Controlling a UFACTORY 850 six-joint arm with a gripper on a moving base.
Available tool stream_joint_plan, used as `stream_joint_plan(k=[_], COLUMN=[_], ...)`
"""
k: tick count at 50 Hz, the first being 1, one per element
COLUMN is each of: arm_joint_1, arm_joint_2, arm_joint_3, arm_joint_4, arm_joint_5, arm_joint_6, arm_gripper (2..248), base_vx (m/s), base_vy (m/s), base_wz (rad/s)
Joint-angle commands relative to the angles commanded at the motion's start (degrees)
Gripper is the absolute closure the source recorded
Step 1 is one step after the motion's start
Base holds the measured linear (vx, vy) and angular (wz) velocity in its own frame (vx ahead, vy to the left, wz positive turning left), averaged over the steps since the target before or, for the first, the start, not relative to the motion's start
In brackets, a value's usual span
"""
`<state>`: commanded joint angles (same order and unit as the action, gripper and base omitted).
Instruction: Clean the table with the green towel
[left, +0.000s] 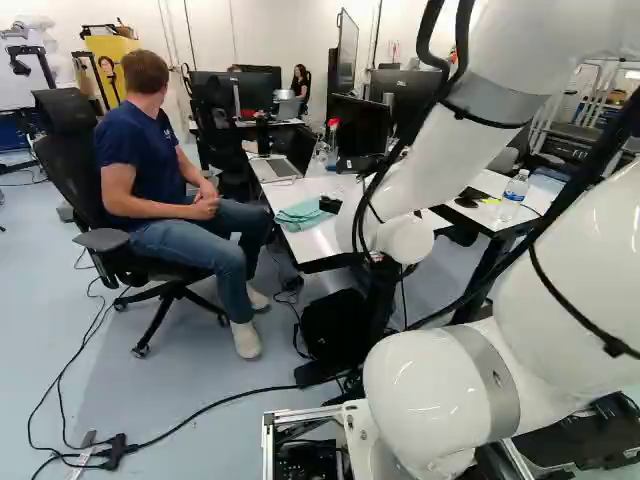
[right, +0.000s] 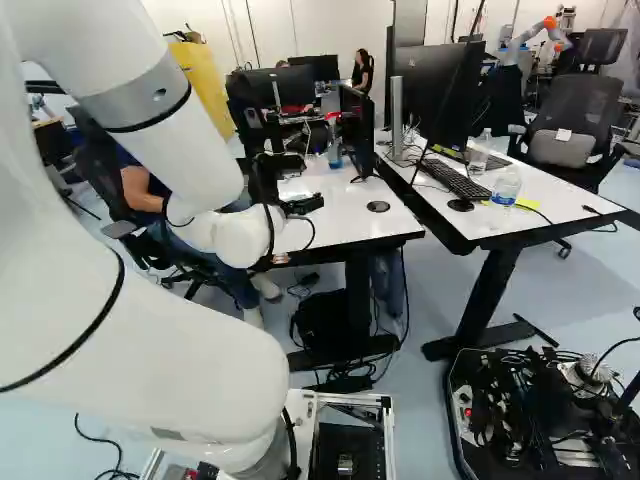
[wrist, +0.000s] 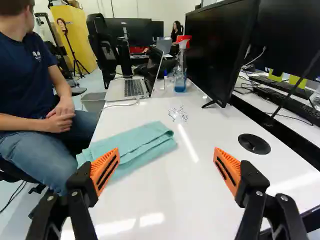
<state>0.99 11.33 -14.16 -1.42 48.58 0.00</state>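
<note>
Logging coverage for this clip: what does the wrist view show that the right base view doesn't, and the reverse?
Only the wrist view: the green towel, folded on the table, and the orange pads of the open pincer.

Only the right base view: the mouse, the bag under the table, and the arm's lowest joint.

Both: the table, the pincer, the black disc and the bottle of blue liquid.

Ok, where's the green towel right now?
In the wrist view, the green towel lies folded on the white table, ahead of the open gripper toward its left finger, nearer than the open laptop.
</note>
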Motion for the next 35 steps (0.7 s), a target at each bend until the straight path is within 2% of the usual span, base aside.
stream_joint_plan(k=[21, 35], arm_joint_1=[0.6, 0.9], arm_joint_2=[-3.0, -5.0], arm_joint_3=[-5.7, -9.6], arm_joint_4=[-4.8, -8.9], arm_joint_5=[-4.2, -9.1], arm_joint_6=[0.0, 0.0], arm_gripper=[3, 3], base_vx=[0.0, 0.0], base_vy=[0.0, 0.0], base_wz=[0.0, 0.0])
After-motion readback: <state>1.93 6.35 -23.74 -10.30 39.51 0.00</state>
